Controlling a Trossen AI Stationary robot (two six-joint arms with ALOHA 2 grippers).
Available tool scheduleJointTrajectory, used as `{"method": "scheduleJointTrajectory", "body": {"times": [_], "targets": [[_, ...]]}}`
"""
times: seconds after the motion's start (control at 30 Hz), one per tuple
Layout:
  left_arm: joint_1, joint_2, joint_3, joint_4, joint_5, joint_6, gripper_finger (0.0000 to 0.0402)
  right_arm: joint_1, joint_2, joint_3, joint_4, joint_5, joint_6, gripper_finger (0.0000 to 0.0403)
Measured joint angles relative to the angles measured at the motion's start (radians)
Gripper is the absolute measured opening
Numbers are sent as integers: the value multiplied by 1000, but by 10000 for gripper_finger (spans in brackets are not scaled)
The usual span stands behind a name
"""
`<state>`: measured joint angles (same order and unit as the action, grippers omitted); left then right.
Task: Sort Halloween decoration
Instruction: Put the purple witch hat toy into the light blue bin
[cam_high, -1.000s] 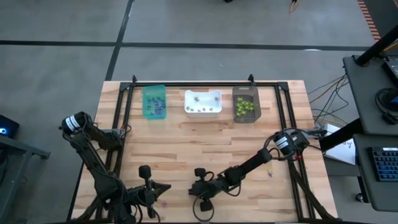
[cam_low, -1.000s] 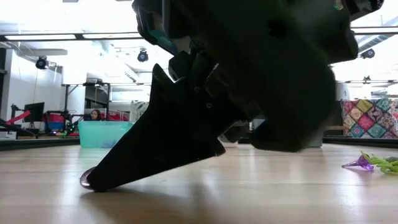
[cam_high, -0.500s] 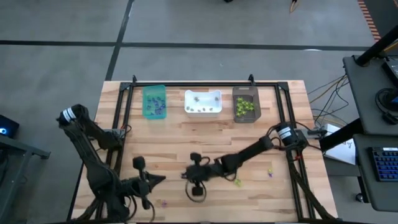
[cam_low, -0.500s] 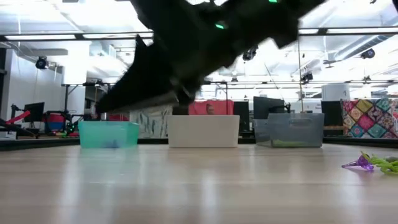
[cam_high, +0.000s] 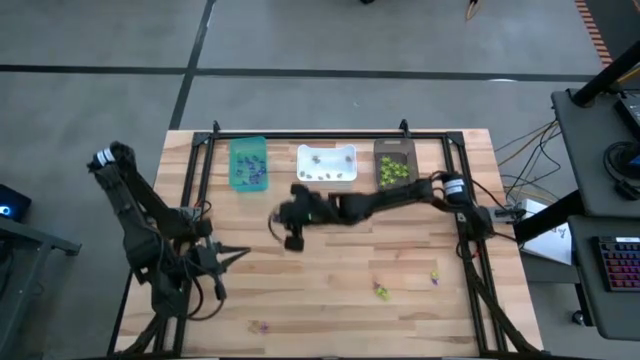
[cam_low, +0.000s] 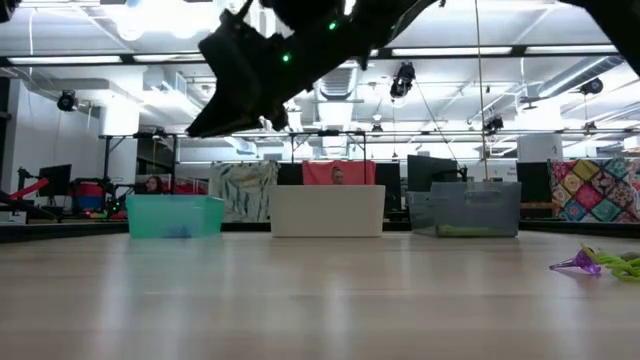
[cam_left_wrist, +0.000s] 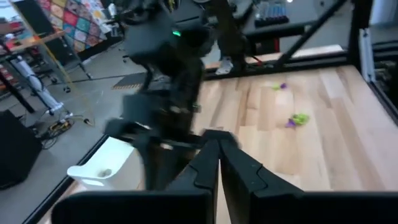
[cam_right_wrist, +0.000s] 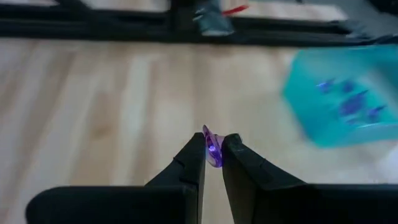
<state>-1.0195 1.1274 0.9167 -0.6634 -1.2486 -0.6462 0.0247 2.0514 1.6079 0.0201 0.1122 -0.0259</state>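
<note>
My right gripper (cam_high: 274, 216) hangs above the table's middle, a little nearer than the teal bin (cam_high: 248, 163), and is shut on a tiny purple Halloween decoration (cam_right_wrist: 213, 148). The same gripper (cam_low: 215, 122) shows high in the low view. The teal bin (cam_right_wrist: 348, 102) holds purple pieces, the white bin (cam_high: 327, 164) pale ones and the brown bin (cam_high: 396, 167) lime-green ones. Loose decorations lie on the wood near the front right (cam_high: 380, 291) (cam_high: 434, 273) and front left (cam_high: 262, 326). My left gripper (cam_high: 241, 253) waits shut at the left. My right gripper pinches the purple decoration (cam_right_wrist: 212, 143) between its two fingertips (cam_right_wrist: 198, 151). A sliver of it sticks out past the tips. The fingers slant slightly downward, coming from the table's right. The piece is lifted clear of the table.
The three bins stand in a row along the far edge inside a black frame (cam_high: 300, 134). A purple and a green piece (cam_low: 592, 263) lie at the right in the low view. Bare wood stretches between the bins and the near edge.
My right gripper has risen from the wood near the front edge and swung toward the far left, toward the teal bin, staying shut and carrying the purple piece clear of the table. My left gripper has drawn back toward the left and lifted a little.
</note>
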Motion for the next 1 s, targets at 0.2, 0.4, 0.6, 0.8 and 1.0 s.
{"method": "scheduleJointTrajectory", "body": {"times": [0.2,0.4,0.6,0.8,1.0], "targets": [[0,-56,-89,60,-57,-1,0,-140,21,87,19,-68,-62,38],[0,-62,-121,95,-130,0,0,-235,110,223,20,-119,-68,38],[1,-61,-109,104,-154,1,0,-291,227,389,11,-120,7,38],[1,-54,-94,104,-157,0,0,-309,325,523,2,-121,2,38],[1,-50,-94,107,-157,0,0,-325,394,611,10,-110,-15,38]]}}
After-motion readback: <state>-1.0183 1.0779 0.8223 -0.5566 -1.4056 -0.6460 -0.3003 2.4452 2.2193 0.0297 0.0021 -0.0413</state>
